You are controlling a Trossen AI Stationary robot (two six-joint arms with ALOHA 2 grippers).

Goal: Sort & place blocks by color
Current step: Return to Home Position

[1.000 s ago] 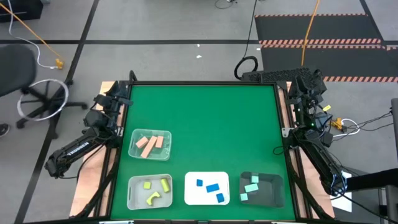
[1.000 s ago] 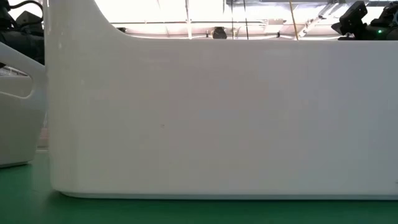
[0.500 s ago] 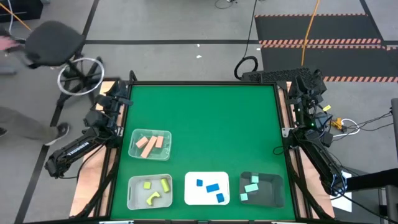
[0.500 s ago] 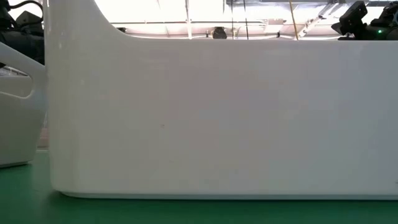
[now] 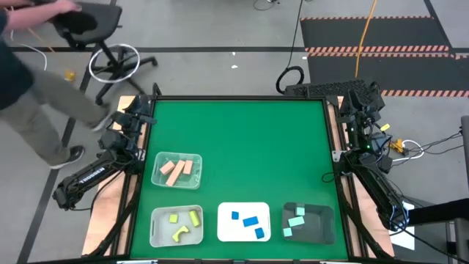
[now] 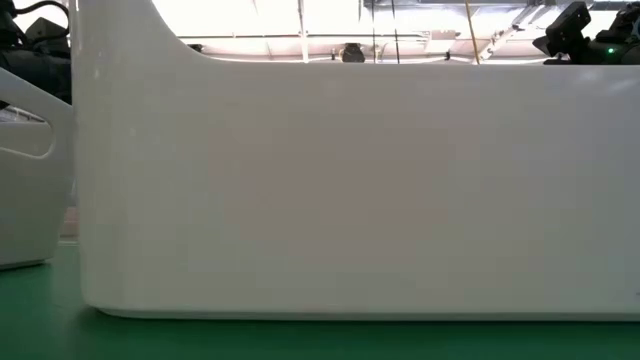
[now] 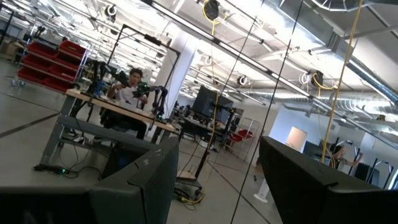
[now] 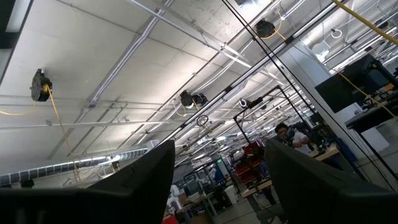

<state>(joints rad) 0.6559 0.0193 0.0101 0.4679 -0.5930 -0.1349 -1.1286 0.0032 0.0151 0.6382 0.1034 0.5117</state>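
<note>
Two grippers are entered, both idle.

- **Left gripper** (image 7: 217,180): fingers are set apart with nothing between them. The arm is folded at the left edge of the table (image 5: 242,139).
- **Right gripper** (image 8: 221,180): fingers are likewise apart and empty. The arm is folded at the right edge.
- Both are judged parked clear of the trays, as suits a home pose.
- **Pink blocks** (image 5: 176,170): gathered in a clear tray (image 5: 155,177).
- **Yellow-green blocks** (image 5: 183,224): laid in a second clear tray (image 5: 154,239), just beside the first.
- **Blue blocks** (image 5: 248,220): laid in the white tray (image 5: 227,235).
- **Mint blocks** (image 5: 296,218): laid in the dark tray (image 5: 321,229).
- Every block seen lies in a tray, one colour per tray, so the sort is judged complete.
- **Low view**: filled by the white tray's wall.
- **Person** (image 5: 29,88): seen beyond the table's left corner, beside a chair (image 5: 84,22), apart from the arms.
</note>
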